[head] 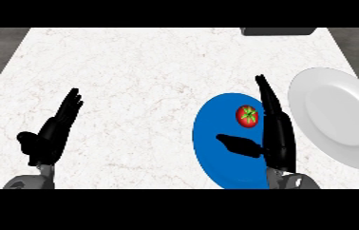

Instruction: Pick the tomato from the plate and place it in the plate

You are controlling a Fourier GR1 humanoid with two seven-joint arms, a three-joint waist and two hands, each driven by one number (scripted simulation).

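Both my hands open: right hand (pixel 276 134) over blue plate (pixel 214 143), fingers straight, thumb spread, just beside tomato (pixel 247 115) on that plate. White plate (pixel 329 115) right. Left hand (pixel 52 131) resting.

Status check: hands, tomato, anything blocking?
Right robot hand open beside tomato, not gripping. Left robot hand open, resting. Tomato on blue plate; white plate at right. Nothing blocking.

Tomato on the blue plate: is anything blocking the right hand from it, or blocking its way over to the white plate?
Nothing visible blocks the grasp: the open right hand sits beside the tomato on the blue plate. That hand itself lies between tomato and white plate; no other object intervenes.
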